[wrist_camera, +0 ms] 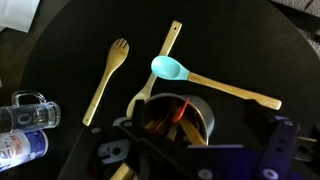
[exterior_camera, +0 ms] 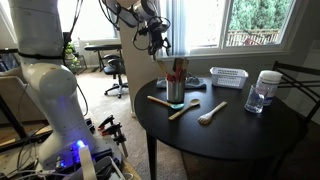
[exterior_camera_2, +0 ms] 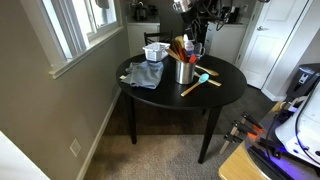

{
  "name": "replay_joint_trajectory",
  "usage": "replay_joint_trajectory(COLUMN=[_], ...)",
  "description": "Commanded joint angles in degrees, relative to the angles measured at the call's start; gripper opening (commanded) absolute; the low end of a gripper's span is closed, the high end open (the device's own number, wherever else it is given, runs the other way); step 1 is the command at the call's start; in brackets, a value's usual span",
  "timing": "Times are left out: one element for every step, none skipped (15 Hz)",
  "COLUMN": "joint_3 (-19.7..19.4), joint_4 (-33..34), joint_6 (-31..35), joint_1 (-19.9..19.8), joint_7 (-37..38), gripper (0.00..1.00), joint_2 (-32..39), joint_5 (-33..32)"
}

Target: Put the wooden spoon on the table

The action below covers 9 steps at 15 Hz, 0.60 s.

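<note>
Wooden spoon (exterior_camera: pixel 178 68) stands in the metal cup (exterior_camera: pixel 175 90) on the round black table (exterior_camera: pixel 230 130), packed in w/ other utensils, while the jaws hang above it, spread wide and pinching nothing. Main risk, imo: closing on the wrong handle, or on two at once, since the sticks crowd together in the wrist view and are hard to tell apart there. A slanted pull could also tip the cup — or drag it into the teal spoon (wrist_camera: pixel 170 68) lying just beside it.
</note>
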Motion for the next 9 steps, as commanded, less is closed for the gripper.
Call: replay_joint_trajectory(joint_3=[0.0, 0.0, 0.0, -0.1, 0.0, 0.0, 0.0, 0.0, 0.1], joint_4=[0.2, 0.2, 0.2, 0.2, 0.2, 0.2, 0.2, 0.2, 0.6], joint_6=[-0.2, -0.2, -0.2, -0.2, -0.2, -0.2, -0.2, -0.2, 0.4], joint_1=[0.0, 0.0, 0.0, 0.0, 0.0, 0.0, 0.0, 0.0, 0.1], joint_7=[0.0, 0.0, 0.0, 0.0, 0.0, 0.0, 0.0, 0.0, -0.4], gripper=[1.00, 1.00, 1.00, 1.00, 1.00, 1.00, 1.00, 1.00, 1.00], joint_2=[0.1, 0.1, 0.1, 0.1, 0.1, 0.1, 0.1, 0.1, 0.5], joint_5=[0.0, 0.0, 0.0, 0.0, 0.0, 0.0, 0.0, 0.0, 0.4])
